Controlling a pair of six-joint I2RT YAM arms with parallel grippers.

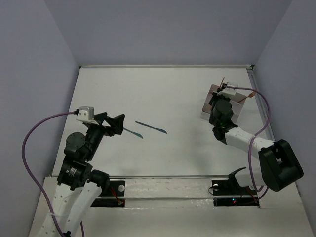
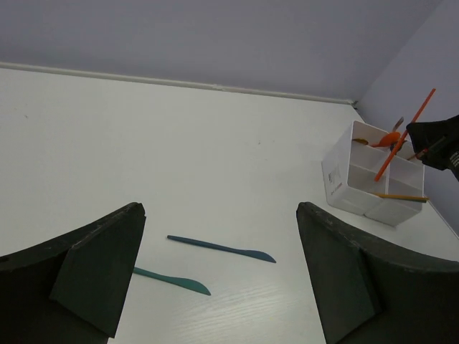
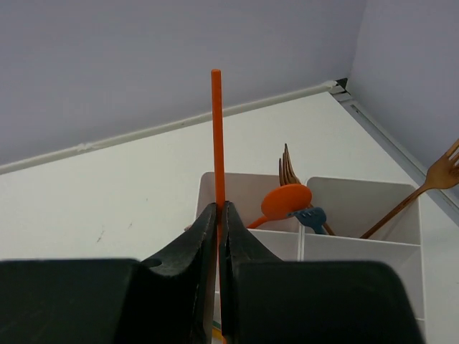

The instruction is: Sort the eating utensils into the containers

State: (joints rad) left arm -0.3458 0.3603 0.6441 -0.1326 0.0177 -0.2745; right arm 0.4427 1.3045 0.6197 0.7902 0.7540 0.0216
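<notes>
Two slim teal knives lie on the white table, a darker one [image 1: 152, 127] [image 2: 222, 249] and a greener one [image 1: 133, 132] [image 2: 176, 281]. My left gripper [image 1: 118, 123] [image 2: 221, 215] hovers open just left of them, holding nothing. The white four-compartment box [image 1: 240, 111] [image 2: 344, 172] [image 3: 301, 240] stands at the right. My right gripper [image 1: 220, 98] [image 3: 219, 208] is above it, shut on an upright orange stick [image 3: 216, 129] [image 2: 405, 134]. Inside the box are an orange spoon [image 3: 285, 201], a blue fork [image 3: 310, 215] and brown forks [image 3: 288, 168].
A purple cable [image 1: 29, 148] loops off the left arm and another [image 1: 264, 118] runs along the right arm. A thin yellow-orange stick [image 2: 401, 196] lies across the box's near rim. Lilac walls enclose the table on three sides.
</notes>
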